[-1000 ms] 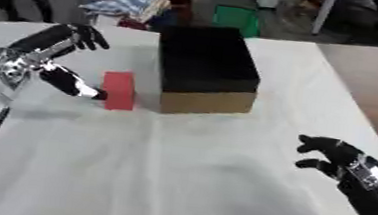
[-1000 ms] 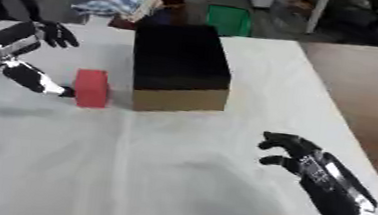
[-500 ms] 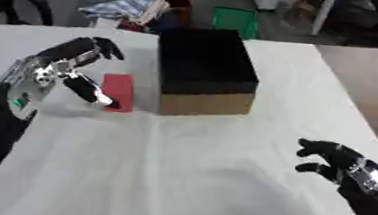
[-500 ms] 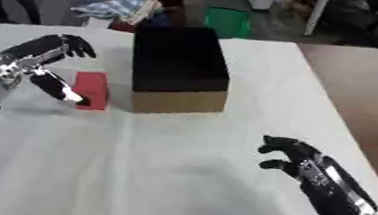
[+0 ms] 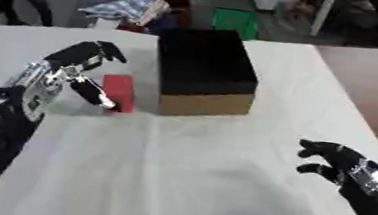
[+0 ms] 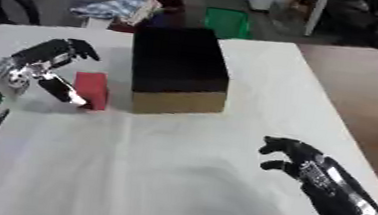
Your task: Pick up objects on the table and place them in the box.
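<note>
White cloth covers your surface (image 5: 194, 180). From the left eye, your left hand (image 5: 71, 74) hovers with fingers spread, thumb beside the red block (image 5: 119, 92), which lies just at 9 o'clock of the black box (image 5: 207, 71). From the right eye, your right hand (image 6: 305, 164) rests at 5 o'clock, fingers loosely curled, holding nothing.

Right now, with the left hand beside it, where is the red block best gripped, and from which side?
Probably across two opposite sides, coming from above and the left. The red block is roughly a cube, and the box stands close on its right, so the left hand, open beside it, has the clearer way in.
</note>
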{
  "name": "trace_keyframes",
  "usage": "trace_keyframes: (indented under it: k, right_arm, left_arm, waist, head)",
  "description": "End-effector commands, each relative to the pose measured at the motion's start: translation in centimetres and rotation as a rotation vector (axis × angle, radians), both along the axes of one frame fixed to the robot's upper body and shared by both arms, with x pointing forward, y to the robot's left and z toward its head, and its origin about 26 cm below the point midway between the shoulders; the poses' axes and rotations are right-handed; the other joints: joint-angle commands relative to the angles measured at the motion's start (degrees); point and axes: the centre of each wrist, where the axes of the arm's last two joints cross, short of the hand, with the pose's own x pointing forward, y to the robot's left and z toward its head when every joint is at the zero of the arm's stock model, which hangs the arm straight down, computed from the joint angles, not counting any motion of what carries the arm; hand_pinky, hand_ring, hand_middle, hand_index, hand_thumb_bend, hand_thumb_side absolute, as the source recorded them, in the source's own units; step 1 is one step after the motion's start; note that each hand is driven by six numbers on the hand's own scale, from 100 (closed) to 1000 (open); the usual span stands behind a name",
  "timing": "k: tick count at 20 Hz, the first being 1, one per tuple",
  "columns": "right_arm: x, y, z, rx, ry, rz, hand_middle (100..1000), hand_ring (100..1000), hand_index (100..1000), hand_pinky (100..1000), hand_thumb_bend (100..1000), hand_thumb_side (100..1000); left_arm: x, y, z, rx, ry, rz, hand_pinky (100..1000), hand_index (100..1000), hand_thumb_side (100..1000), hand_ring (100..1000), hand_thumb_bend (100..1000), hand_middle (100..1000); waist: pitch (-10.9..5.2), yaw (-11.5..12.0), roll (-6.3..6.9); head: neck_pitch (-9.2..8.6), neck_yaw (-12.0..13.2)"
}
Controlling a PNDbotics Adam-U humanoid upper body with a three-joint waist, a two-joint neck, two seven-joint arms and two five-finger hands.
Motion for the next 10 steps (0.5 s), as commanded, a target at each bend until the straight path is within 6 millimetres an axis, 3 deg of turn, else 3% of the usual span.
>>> trace_keyframes:
  k: [1, 3, 6, 10]
  right_arm:
    - [0.14, -0.05, 0.56, 0.001, -0.018, 0.01, 710, 1000, 818, 757, 100, 810]
    - [0.15, -0.04, 0.57, 0.002, -0.019, 0.01, 710, 1000, 818, 757, 100, 810]
    - [0.15, -0.05, 0.56, 0.002, -0.018, 0.009, 709, 1000, 818, 757, 100, 810]
    - [0.16, -0.06, 0.55, 0.002, -0.017, 0.007, 709, 1000, 818, 757, 100, 810]
  left_arm:
    - [0.44, 0.12, 1.19, 0.022, -0.036, 0.01, 784, 821, 272, 792, 821, 810]
    - [0.46, 0.14, 0.94, 0.028, -0.029, 0.013, 778, 813, 267, 780, 817, 797]
    - [0.42, 0.24, 0.53, 0.04, -0.009, 0.012, 748, 761, 257, 709, 798, 704]
    - [0.39, 0.46, 0.71, 0.031, -0.012, 0.019, 705, 652, 246, 620, 768, 494]
  waist:
    - [-0.84, -0.11, 0.03]
    - [-0.84, -0.18, 0.06]
    - [-0.82, -0.26, 0.13]
    - [-0.82, -0.33, 0.21]
  head:
    - [-0.54, 0.16]
    - [-0.57, 0.16]
    - [-0.61, 0.13]
    - [-0.62, 0.11]
